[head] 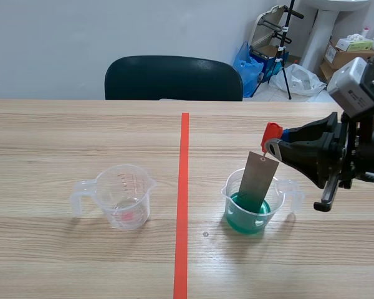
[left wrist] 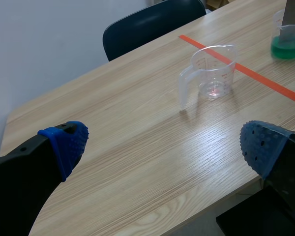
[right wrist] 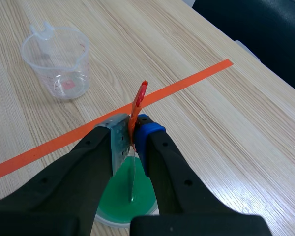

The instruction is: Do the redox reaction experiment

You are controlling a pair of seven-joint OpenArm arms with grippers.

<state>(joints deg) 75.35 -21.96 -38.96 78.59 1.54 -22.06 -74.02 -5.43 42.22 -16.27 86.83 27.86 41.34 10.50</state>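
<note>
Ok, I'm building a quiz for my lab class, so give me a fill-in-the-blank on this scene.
The right tool is shut on the metal strip, dipped in liquid coloured ____.
The empty measuring cup stands ____ of the tape line.
The left tool is ____, holding nothing.
Missing: green; left; open.

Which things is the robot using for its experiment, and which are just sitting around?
For the experiment:
- right gripper, holding the metal strip
- cup of green liquid, which the strip dips into
- empty clear cup, probably for later

Just sitting around:
- dark chair
- blue bag
- tripod
- cardboard box
</note>
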